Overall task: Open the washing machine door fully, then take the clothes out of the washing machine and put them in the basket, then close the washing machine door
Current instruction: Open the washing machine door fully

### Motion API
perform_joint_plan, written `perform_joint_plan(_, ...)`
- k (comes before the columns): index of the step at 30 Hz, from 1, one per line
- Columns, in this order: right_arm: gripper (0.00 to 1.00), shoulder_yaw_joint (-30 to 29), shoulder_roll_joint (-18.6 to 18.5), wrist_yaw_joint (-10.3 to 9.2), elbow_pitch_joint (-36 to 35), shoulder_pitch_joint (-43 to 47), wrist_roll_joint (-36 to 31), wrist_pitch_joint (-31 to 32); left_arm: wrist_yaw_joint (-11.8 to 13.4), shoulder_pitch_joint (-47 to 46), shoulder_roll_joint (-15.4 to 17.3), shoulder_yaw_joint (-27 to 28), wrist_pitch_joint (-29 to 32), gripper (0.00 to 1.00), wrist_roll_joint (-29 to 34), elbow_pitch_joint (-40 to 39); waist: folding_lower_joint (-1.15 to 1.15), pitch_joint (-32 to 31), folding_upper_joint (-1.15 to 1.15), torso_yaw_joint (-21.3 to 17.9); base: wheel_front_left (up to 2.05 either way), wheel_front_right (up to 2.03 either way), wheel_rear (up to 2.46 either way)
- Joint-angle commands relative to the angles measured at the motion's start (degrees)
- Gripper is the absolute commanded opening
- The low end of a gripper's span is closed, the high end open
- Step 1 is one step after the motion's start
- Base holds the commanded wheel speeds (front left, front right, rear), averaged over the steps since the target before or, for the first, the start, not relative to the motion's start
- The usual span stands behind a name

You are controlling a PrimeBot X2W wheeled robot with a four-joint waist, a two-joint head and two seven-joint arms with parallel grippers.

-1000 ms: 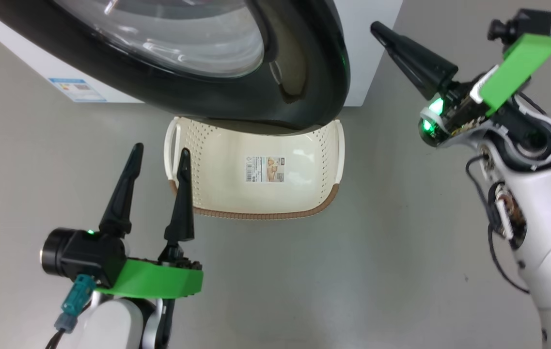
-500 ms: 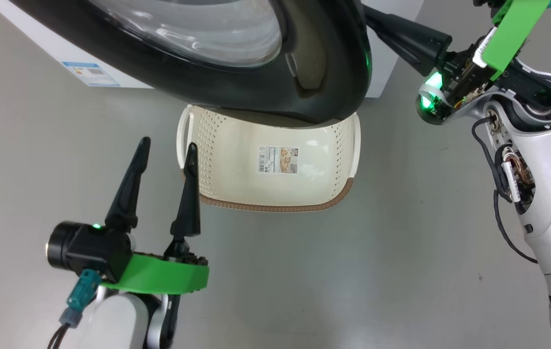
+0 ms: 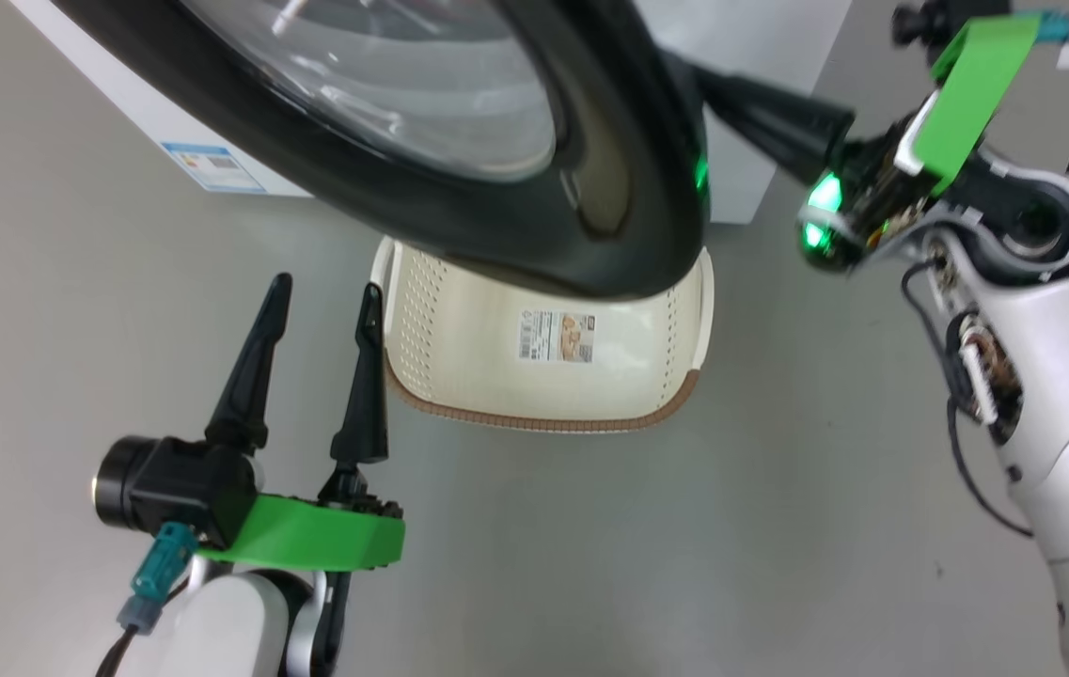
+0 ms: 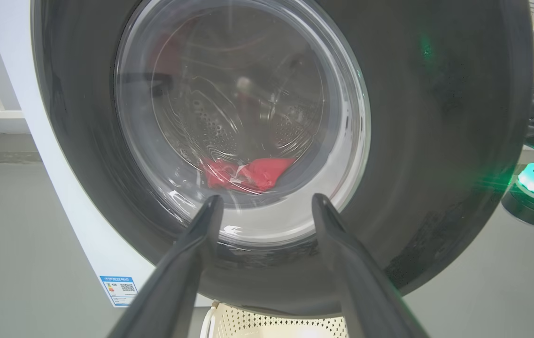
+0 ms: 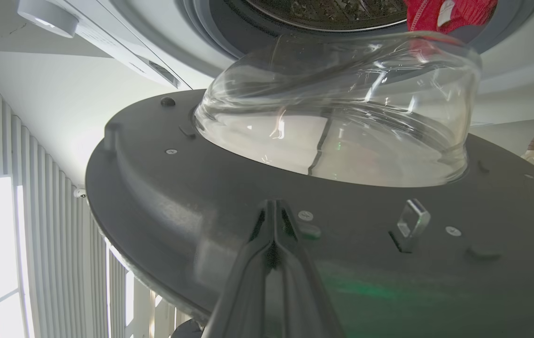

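The washing machine door [image 3: 496, 226] is swinging wider. Over the last second the head camera has shifted too, but measured against the blue sticker [image 3: 214, 167] the door's free edge has drawn away from the white washing machine [image 4: 79, 220]. The right tool [image 5: 274, 211], which was standing clear of the rim, is now reaching behind it. In the right wrist view its two fingers are lying together with nothing between them, their tips apparently pressing on the door's grey inner face below the glass bowl. So the opening step is under way but probably not finished, since the door is hanging over the far end of the basket [image 3: 534, 423] rather than standing folded back.

The left tool [image 3: 326, 282] is waiting above the floor [image 3: 684, 564] just beside the basket's left wall, fingers apart and empty. The red clothes [image 4: 248, 172] are lying low in the drum, showing through the glass, and the basket is sitting empty before the machine.
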Motion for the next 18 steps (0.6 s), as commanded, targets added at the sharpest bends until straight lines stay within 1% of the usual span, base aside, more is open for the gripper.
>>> perform_joint_plan(1,0.0,0.9,1.63,0.37,-1.8,1.77,-0.74,0.64,0.66,0.91,0.72,1.87,-0.28,1.0,-0.65,-1.03,0.0,-1.42,0.0,0.59,0.0,0.0,0.0)
perform_joint_plan(8,0.0,1.77,2.53,0.37,-2.36,4.88,-1.01,1.58,0.8,2.3,0.72,1.98,-0.28,1.0,-0.8,-0.85,0.0,-4.17,0.0,1.81,0.0,0.0,0.0)
perform_joint_plan(18,0.0,3.85,3.35,0.37,-4.36,9.77,-2.89,2.66,0.84,4.53,0.72,2.74,-0.28,1.0,-1.24,-0.66,0.0,-7.76,0.0,4.55,0.0,0.0,0.0)
